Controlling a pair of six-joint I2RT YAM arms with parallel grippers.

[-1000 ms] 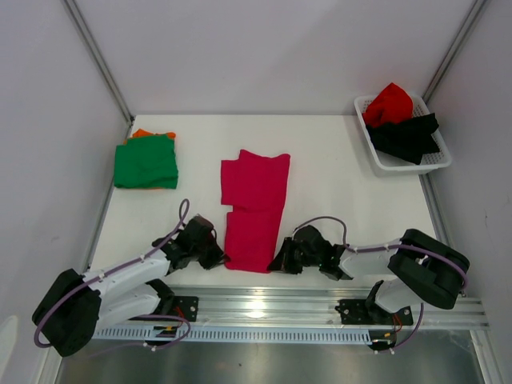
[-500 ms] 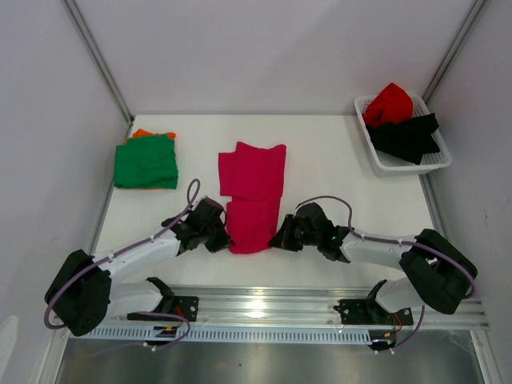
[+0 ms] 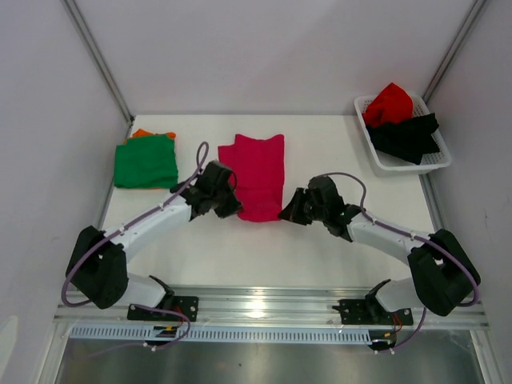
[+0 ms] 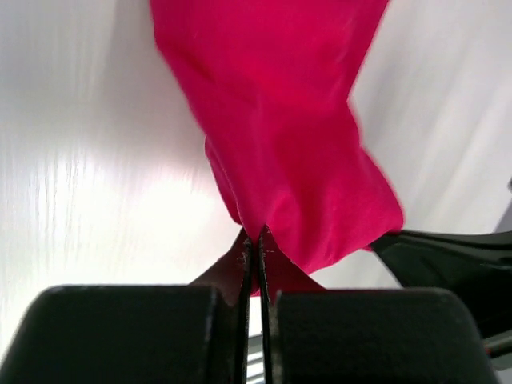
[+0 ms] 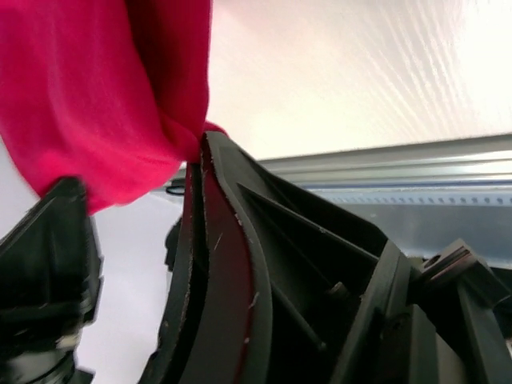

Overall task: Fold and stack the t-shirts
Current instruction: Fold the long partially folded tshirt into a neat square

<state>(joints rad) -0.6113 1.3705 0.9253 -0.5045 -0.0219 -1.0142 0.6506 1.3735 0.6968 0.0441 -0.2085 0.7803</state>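
the magenta t-shirt [image 3: 254, 164], folded in half lengthwise with its sleeve jutting out at the left, lies mid-way across the table [image 3: 336, 248], long axis running 12 to 6 o'clock. the left gripper [image 3: 233, 210] and right gripper [image 3: 286, 214] each pinch one 6 o'clock corner.

The setting is a robotics laboratory test cell: a white bench [image 3: 320, 152] enclosed by plain white panels [image 3: 280, 56] on metal corner posts [image 3: 98, 58], with a cabled left arm [image 3: 152, 226] and right arm [image 3: 384, 234] bolted to an aluminium rail [image 3: 264, 302] along its near edge.
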